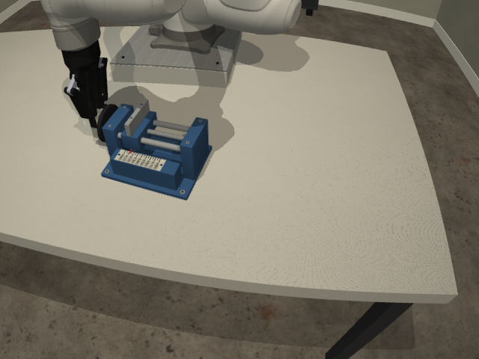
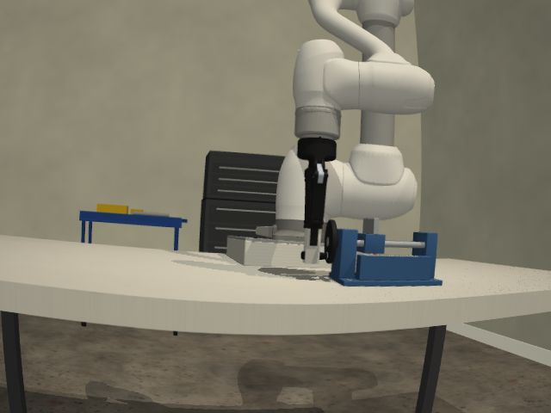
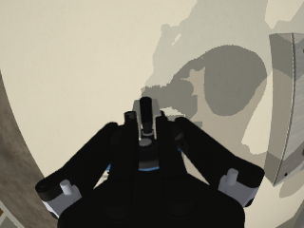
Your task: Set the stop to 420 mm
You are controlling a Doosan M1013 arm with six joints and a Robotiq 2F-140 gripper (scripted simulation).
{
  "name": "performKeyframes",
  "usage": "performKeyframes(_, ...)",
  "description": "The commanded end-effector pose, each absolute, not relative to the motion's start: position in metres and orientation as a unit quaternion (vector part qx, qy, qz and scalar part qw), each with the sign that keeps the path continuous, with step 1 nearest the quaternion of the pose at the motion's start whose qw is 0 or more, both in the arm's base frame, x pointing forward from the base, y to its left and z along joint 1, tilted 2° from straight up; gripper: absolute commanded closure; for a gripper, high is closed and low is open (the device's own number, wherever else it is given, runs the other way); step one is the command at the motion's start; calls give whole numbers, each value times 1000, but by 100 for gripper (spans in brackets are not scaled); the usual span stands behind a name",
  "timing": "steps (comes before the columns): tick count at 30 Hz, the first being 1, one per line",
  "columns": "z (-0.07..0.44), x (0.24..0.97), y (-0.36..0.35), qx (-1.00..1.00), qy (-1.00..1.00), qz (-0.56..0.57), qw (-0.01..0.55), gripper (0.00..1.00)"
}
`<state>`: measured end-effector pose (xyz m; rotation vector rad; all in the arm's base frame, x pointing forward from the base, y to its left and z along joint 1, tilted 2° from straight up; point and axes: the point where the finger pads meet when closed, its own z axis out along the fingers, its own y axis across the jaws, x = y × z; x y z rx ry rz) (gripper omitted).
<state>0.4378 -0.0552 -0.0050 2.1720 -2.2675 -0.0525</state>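
Note:
The blue fixture point(image 1: 147, 178) point(image 2: 395, 268) stands on the table. Its black handwheel point(image 1: 101, 124) point(image 2: 331, 240) is on the left end. The stop, a grey plate point(image 1: 135, 121) point(image 2: 370, 224) on a blue carriage, sits on the rods close to the left end block. A red pointer point(image 1: 130, 151) stands over the left part of the white scale point(image 1: 144, 160); the numbers are too small to read. My gripper point(image 1: 94, 125) point(image 2: 312, 254) point(image 3: 145, 108) points down beside the wheel, shut on its black crank handle point(image 2: 304, 255) point(image 3: 145, 109), low on the wheel.
The robot's base plate point(image 1: 174, 57) point(image 2: 257, 253) is behind the fixture. The fixture's right end block point(image 1: 195, 148) point(image 2: 425, 249) holds the far ends of the rods. A dark drawer cabinet point(image 2: 240, 177) and a blue side table point(image 2: 133, 218) stand in the background.

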Motion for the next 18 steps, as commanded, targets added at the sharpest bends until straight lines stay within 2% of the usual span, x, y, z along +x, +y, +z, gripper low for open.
performKeyframes(1, -4, 428, -55, 690, -723, -18, 1, 96)
performKeyframes(18, 11, 416, -55, 690, -723, -18, 1, 96)
